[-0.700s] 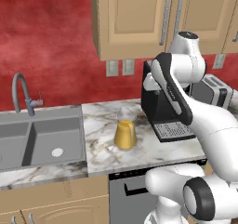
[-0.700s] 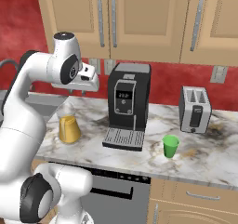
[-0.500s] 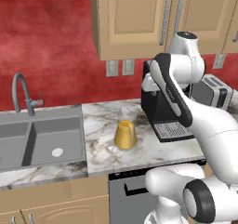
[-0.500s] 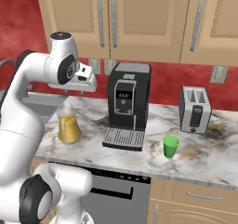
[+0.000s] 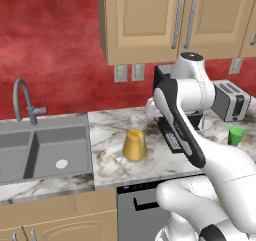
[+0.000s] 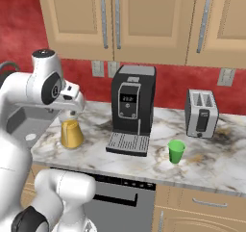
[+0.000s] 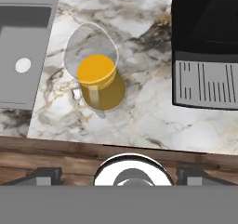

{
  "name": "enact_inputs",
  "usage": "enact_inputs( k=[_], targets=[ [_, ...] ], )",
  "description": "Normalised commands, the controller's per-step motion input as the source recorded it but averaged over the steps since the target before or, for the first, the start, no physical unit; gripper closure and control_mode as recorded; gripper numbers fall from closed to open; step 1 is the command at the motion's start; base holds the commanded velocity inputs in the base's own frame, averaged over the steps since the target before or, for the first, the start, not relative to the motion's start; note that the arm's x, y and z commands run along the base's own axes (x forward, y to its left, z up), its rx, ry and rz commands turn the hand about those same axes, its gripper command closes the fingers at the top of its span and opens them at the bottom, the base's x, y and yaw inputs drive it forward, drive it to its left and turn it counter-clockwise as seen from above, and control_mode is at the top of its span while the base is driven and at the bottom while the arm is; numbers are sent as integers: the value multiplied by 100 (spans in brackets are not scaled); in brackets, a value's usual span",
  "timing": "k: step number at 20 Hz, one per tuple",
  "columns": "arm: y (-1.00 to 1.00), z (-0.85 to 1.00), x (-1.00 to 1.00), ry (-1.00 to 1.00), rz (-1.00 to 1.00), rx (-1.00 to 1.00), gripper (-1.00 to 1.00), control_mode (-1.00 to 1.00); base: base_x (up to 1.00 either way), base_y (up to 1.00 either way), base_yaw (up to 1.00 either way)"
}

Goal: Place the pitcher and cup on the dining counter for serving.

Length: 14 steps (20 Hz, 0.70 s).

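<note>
The clear glass pitcher point(image 6: 71, 134) with orange-yellow liquid stands upright on the marble counter between the sink and the coffee machine. From the hand view the pitcher point(image 7: 95, 81) lies above and left of centre. My gripper point(image 6: 72, 113) hangs just above its rim, fingers pointing down; its tips point(image 7: 118, 174) stand wide apart, open and holding nothing. The small green cup point(image 6: 176, 151) stands in front of the toaster, well right of the gripper. The cup point(image 5: 236, 135) also peeks past my arm. The dining counter is out of view.
A black coffee machine point(image 6: 132, 106) with its drip tray stands right of the pitcher. A silver toaster point(image 6: 202, 113) sits farther right. The grey sink point(image 5: 40, 147) and faucet point(image 5: 22, 97) lie to the left. Beige wall cabinets point(image 6: 144, 19) hang overhead.
My hand has come down and toward the pitcher, from high beside the coffee machine to just over the pitcher's rim. The pitcher and cup have not moved.
</note>
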Motion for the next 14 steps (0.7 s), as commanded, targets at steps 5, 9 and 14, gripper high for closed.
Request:
enact_inputs(
  k=[5,9,14],
  targets=[
    [35,-88,-13,0,0,-2,-100,-100,0,0,0],
    [35,-46,7,0,0,-5,-100,-100,0,0,0],
    [11,-16,31,3,0,-5,-100,-100,0,0,0]
  ],
)
